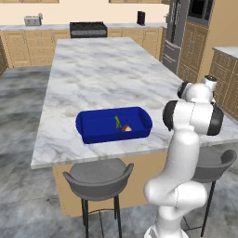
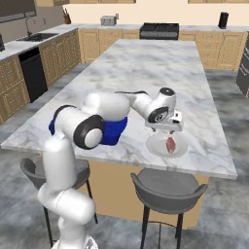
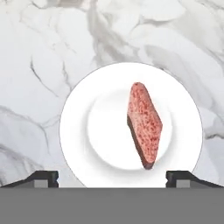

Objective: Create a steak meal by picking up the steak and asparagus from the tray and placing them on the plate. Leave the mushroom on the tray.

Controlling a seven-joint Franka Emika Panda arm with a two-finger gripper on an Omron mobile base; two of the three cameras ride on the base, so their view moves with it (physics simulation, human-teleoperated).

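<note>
The pinkish steak rests on the round white plate, right of the plate's middle in the hand view. My gripper hovers straight above the plate, its two fingertips spread wide with nothing between them. From the right base view the gripper hangs just over the steak and the plate, near the counter's front edge. In the blue tray lie the green asparagus and the small tan mushroom, side by side toward its right half. My arm hides part of the tray.
The marble island stretches far back behind the tray. Two grey stools stand in front of the counter's near edge, one under the plate's side. A stove and cabinets line the back wall.
</note>
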